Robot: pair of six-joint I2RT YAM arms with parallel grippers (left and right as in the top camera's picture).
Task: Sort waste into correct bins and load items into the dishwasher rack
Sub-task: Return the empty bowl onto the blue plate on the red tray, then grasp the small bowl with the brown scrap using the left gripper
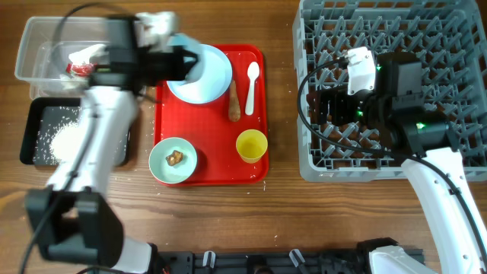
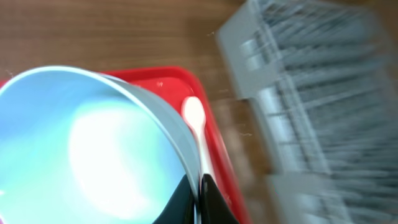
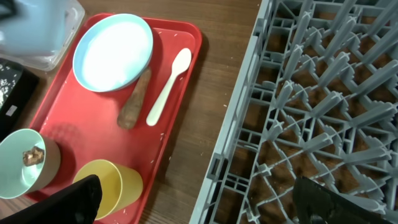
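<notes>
My left gripper [image 1: 179, 61] [image 2: 200, 200] is shut on the rim of a pale bluish-green bowl [image 2: 81, 149] and holds it tilted above the red serving tray's back left. The pale-blue plate [image 1: 209, 76] [image 3: 113, 51], brown sausage-like stick [image 1: 234, 103] [image 3: 134, 102], white spoon [image 1: 252, 84] [image 3: 166, 87], yellow cup [image 1: 252, 144] [image 3: 115, 183] and a second bowl [image 1: 173, 161] holding a brown food lump [image 1: 176, 157] [image 3: 32, 155] sit on the tray. My right gripper [image 1: 335, 103] [image 3: 205, 205] is open and empty over the left edge of the grey dishwasher rack [image 1: 396, 30] [image 3: 323, 93].
The clear tub [image 1: 42, 46] at back left holds a red wrapper [image 1: 78, 68] and white paper [image 1: 84, 53]. The black tray [image 1: 38, 122] in front of it holds white rice [image 1: 61, 141]. The red serving tray [image 1: 217, 171] lies between the bins and the rack.
</notes>
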